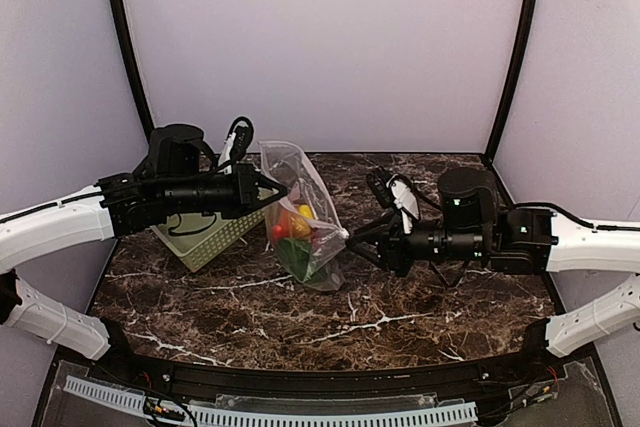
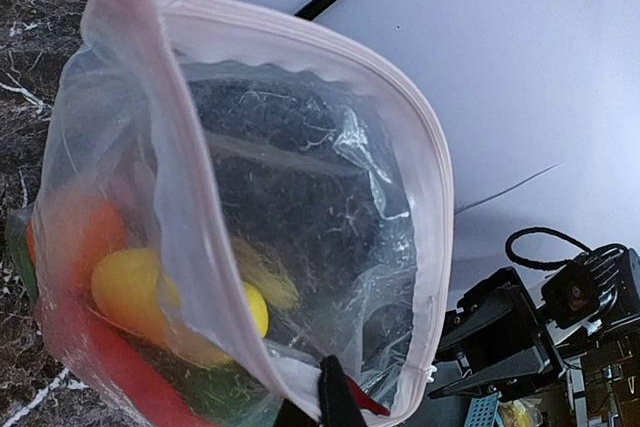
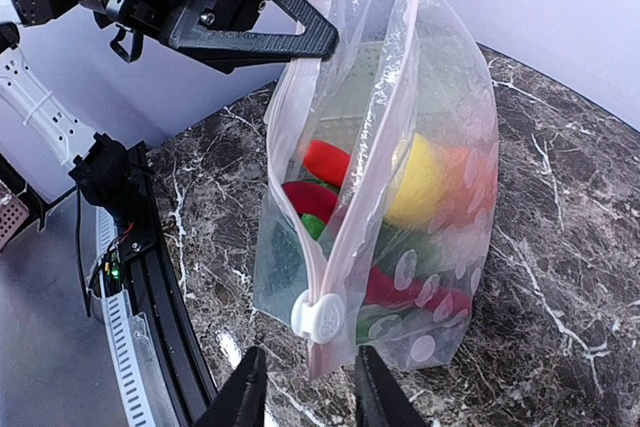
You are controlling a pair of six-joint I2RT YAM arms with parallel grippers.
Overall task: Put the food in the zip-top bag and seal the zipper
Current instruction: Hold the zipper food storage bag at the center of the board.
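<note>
The clear dotted zip-top bag (image 1: 305, 209) hangs upright over the marble table (image 1: 400, 297). My left gripper (image 1: 276, 190) is shut on its upper rim. In the left wrist view the fingertips (image 2: 330, 397) pinch the pale zipper strip (image 2: 425, 147) of the gaping mouth. The food lies inside: a yellow piece (image 3: 418, 182), red pieces (image 3: 325, 159) and green ones (image 2: 200, 387). My right gripper (image 3: 308, 392) is open at the bag's lower corner. The strip's end hangs between its fingers, just under the white slider (image 3: 325, 317).
A pale green lattice basket (image 1: 208, 237) sits tilted behind the left gripper, at the table's left. The purple booth walls (image 1: 320, 47) close in the back and sides. A black rail (image 1: 300, 377) runs along the near edge.
</note>
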